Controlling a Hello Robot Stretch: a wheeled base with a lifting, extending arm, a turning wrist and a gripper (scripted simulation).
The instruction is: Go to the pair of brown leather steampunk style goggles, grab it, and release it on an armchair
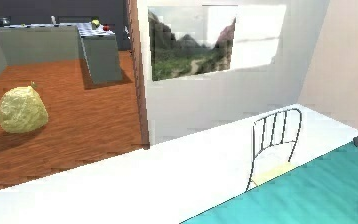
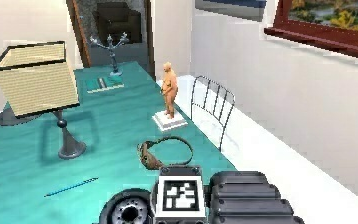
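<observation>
At the arm side view's 6 o'clock, cut off by the bottom edge, the gripper point(image 2: 133, 208) is a dark round body beside a white square marker point(image 2: 180, 197) and a ribbed black block point(image 2: 249, 198). Its fingers cannot be made out, so I cannot tell how they stand or whether they have hold of anything. The goggles point(image 2: 161, 154) lie just beyond the marker, at 12 o'clock from it, on the teal surface point(image 2: 107, 120) — a brown leather eyepiece with a dark strap looping to the right.

In the forward view, a lumpy yellow sack point(image 1: 22, 108) sits on the wood floor point(image 1: 77, 120) at 9 o'clock, its contents hidden. A landscape painting point(image 1: 192, 42) hangs at 12 o'clock. A thin wire frame point(image 1: 275, 142) with a curved top stands at 4 o'clock.

In the arm side view, a lamp point(image 2: 34, 80) with a ribbed beige box shade stands at 9 o'clock on a grey flared foot. A thin blue stick point(image 2: 72, 187) lies at 7 o'clock, and a dark candelabra point(image 2: 111, 48) stands at 11 o'clock. Near the centre, an orange-brown statue point(image 2: 169, 88) stands on a white square base. A framed picture point(image 2: 327, 20) at 1 o'clock is cut by the top edge.
</observation>
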